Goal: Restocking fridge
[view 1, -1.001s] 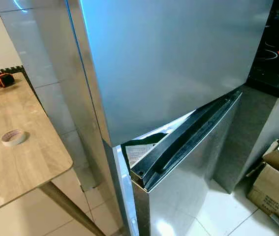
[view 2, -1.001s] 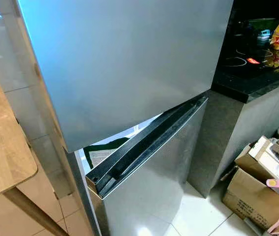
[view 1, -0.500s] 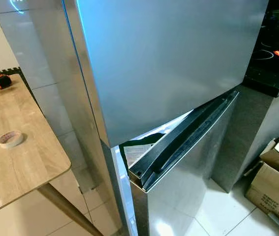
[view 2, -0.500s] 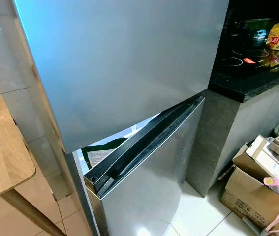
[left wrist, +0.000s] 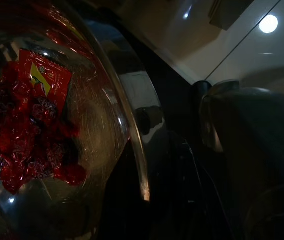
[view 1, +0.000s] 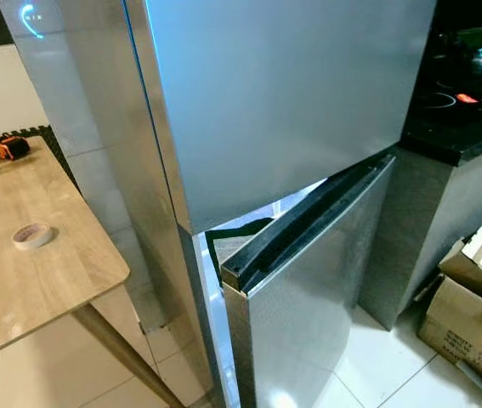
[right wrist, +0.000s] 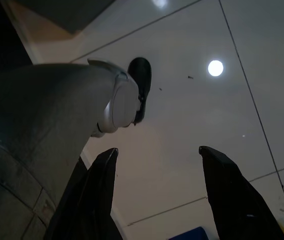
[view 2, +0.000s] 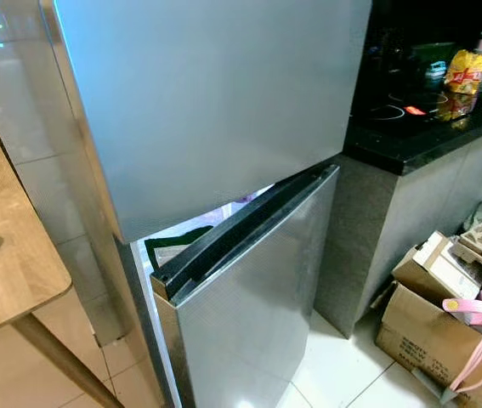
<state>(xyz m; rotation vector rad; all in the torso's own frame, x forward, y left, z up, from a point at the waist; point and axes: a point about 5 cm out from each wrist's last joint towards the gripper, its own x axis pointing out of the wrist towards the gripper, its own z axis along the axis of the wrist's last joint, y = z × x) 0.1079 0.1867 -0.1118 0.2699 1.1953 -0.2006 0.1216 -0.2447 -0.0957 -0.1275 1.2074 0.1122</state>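
1. A silver fridge (view 1: 283,93) stands straight ahead; its upper door is shut, while its lower door (view 1: 309,280) stands ajar, the black top edge angled out and a lit gap showing behind it.
2. Through that gap something dark green (view 2: 172,242) with a pale label can be seen inside — too little shows to say what it is.
3. Left of the fridge is a wooden table (view 1: 28,289) bearing a roll of tape (view 1: 32,235) and, at its far end, an orange-and-black object (view 1: 7,147).
4. Right of the fridge runs a black counter (view 2: 419,136). The right eye view takes in a yellow and red packet (view 2: 460,76) on it and cardboard boxes (view 2: 445,314) on the floor with a pink ribbon over them; in the left eye view the packet is barely visible at the picture's edge.
5. The left wrist view is dark: a shiny metal bowl holding red-wrapped sweets (left wrist: 26,115) sits close against the camera. I cannot tell how the left gripper's fingers stand.
6. The right wrist view looks down on pale floor tiles (right wrist: 192,130) — the right gripper (right wrist: 154,185) hangs there with its two black fingers spread and nothing between them, the robot's silver leg (right wrist: 41,110) alongside.
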